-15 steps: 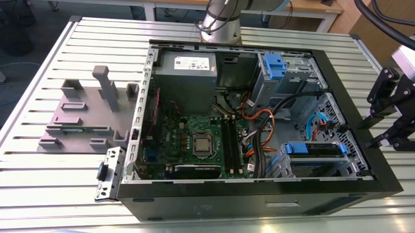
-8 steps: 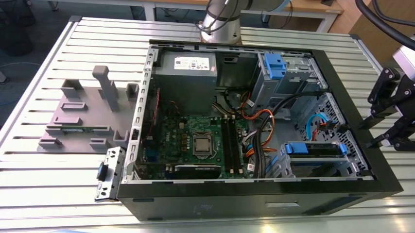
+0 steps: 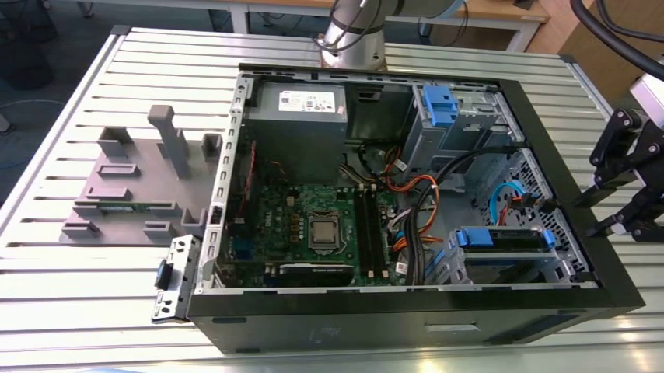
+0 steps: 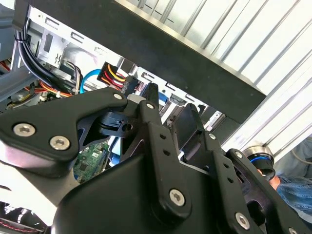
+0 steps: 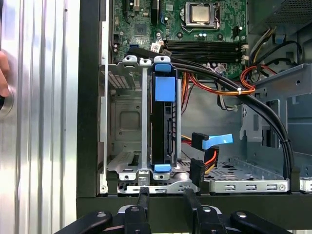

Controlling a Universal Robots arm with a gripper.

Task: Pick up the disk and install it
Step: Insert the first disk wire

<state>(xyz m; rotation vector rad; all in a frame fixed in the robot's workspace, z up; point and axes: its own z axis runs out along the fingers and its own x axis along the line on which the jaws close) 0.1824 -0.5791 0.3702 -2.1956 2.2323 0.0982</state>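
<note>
The disk (image 5: 163, 127) stands on edge in the drive cage (image 5: 127, 146) of the open computer case (image 3: 565, 194), with blue bracket tabs at both ends. In the exterior view the disk (image 3: 505, 238) sits in the cage at the case's near right corner. My gripper (image 5: 165, 201) is just outside the case wall, facing the disk and apart from it. It is open and nothing is between its black fingers (image 5: 143, 199). In the exterior view the gripper (image 3: 593, 214) hangs at the case's right side. The second wrist view has the gripper (image 4: 169, 111) close to the case rim.
Loose black, orange and blue cables (image 5: 209, 141) with connectors hang beside the cage. A motherboard (image 3: 311, 225) and a power supply (image 3: 301, 101) fill the case. Another blue bracket (image 3: 441, 105) sits in the far bay. A grey fixture (image 3: 135, 179) lies on the slatted table. A person's hand (image 5: 3, 73) is nearby.
</note>
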